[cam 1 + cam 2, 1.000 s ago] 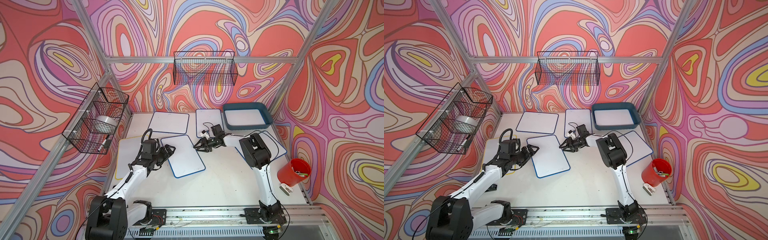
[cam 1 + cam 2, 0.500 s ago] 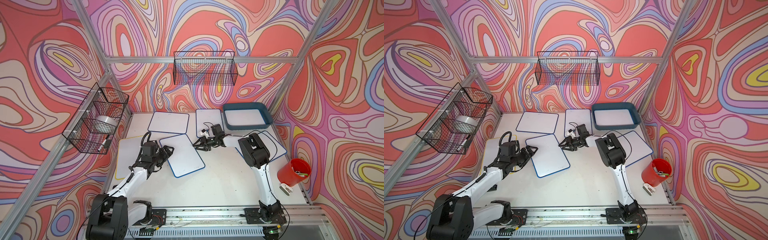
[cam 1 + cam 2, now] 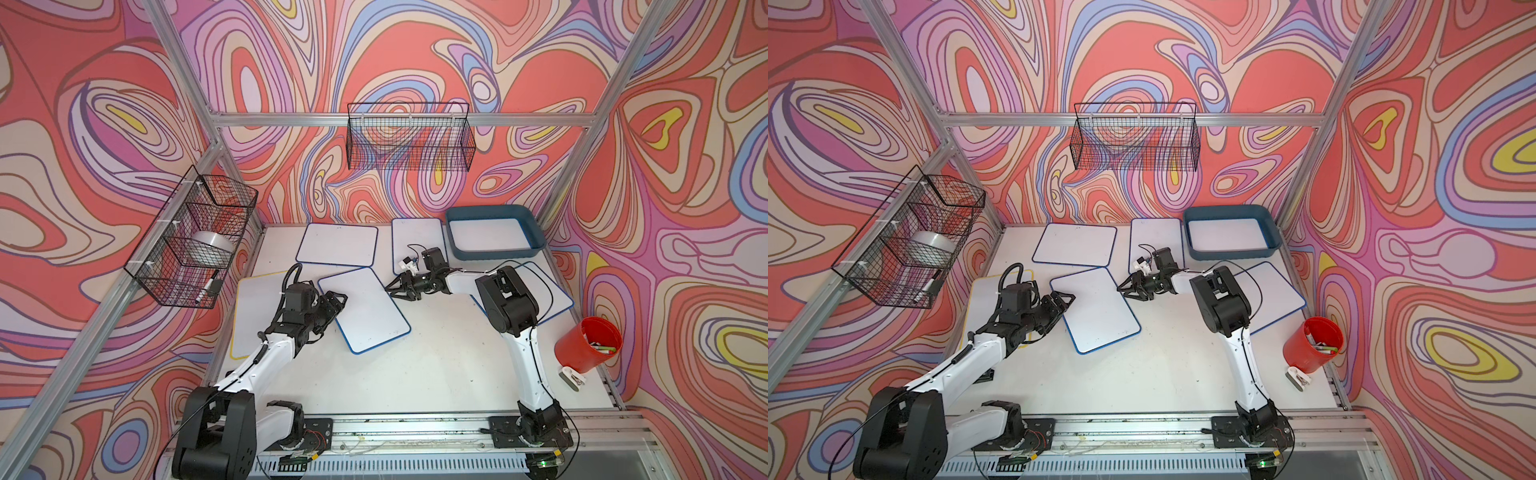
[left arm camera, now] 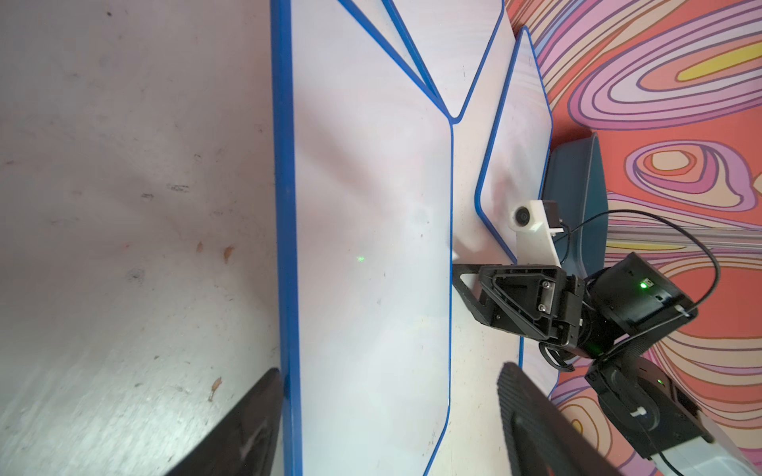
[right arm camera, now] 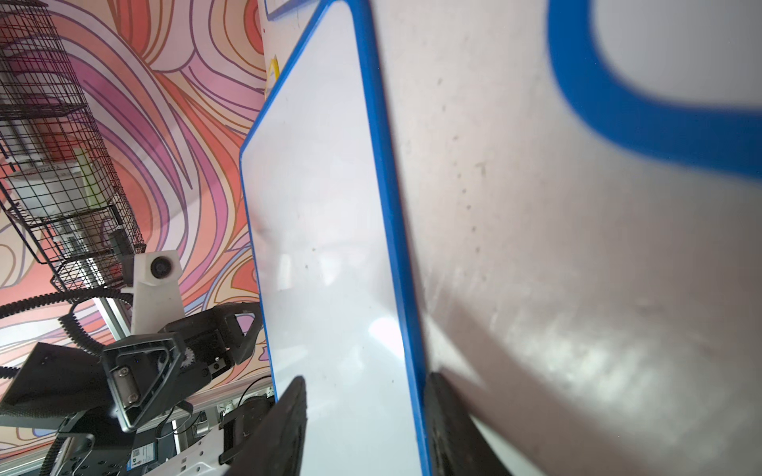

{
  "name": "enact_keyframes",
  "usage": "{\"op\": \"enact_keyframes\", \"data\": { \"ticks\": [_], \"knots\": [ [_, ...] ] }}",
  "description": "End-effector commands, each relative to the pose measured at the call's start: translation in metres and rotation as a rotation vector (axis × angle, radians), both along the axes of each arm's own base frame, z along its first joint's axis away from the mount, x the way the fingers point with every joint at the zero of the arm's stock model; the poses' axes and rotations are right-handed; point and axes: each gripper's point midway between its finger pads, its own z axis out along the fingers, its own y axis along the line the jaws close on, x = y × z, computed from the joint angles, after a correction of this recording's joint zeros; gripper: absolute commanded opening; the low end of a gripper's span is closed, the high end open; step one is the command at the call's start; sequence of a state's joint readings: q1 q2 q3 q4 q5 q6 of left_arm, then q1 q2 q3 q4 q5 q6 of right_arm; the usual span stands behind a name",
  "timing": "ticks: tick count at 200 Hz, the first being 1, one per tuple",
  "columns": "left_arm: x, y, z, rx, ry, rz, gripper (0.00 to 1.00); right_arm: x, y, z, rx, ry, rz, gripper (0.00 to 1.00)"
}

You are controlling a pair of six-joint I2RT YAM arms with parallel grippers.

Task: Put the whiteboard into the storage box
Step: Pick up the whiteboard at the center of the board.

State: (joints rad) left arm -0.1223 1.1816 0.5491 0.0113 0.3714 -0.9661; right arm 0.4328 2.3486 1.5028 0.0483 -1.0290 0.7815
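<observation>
1. In both top views the flat white rectangular whiteboard with a blue frame (image 3: pixel 365 311) (image 3: pixel 1096 311) lies askew in the middle of the white bench (image 3: pixel 436 365), between my two arms. My black left claw (image 3: pixel 338 300) (image 3: pixel 1065 300) and my black right claw (image 3: pixel 390 291) (image 3: pixel 1124 291) are at its two long edges, both near its far end.
2. Only the top views show the whole shallow dark teal plastic storage box (image 3: pixel 490 209) (image 3: pixel 1225 208). It stands at the back right of the bench, apart from this whiteboard, and a second board (image 3: pixel 486 235) already lies inside it.
3. The left wrist view adds the detail that my left claw (image 4: pixel 387 369) is wide open around the edge of the whiteboard (image 4: pixel 371 247). One finger (image 4: pixel 247 424) touches the blue frame and the other (image 4: pixel 544 428) stands clear of it.
4. The right wrist view shows my right claw (image 5: pixel 365 377) about half open, with the edge of the whiteboard (image 5: pixel 330 247) between its fingers (image 5: pixel 284 428). They are not pressed together on it.
5. Compared with one second ago, the whiteboard is turned a little, and both claws are still at the same edges.
</observation>
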Motion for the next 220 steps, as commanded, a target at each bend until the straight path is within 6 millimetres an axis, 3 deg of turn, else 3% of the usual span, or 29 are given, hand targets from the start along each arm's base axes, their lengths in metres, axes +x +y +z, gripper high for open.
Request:
{"op": "enact_keyframes", "data": {
  "ticks": [1,90,220],
  "knots": [
    [0.011,-0.058,0.083,-0.223,-0.225,-0.245,0.77,-0.070,0.036,-0.022,0.017,0.164,0.196,0.48],
    [0.012,-0.058,0.091,-0.218,-0.235,-0.249,0.77,-0.068,0.038,-0.024,0.020,0.171,0.200,0.48],
    [0.014,-0.059,0.064,-0.260,-0.189,-0.221,0.77,-0.056,0.035,-0.022,0.039,0.155,0.177,0.48]
  ]
}}
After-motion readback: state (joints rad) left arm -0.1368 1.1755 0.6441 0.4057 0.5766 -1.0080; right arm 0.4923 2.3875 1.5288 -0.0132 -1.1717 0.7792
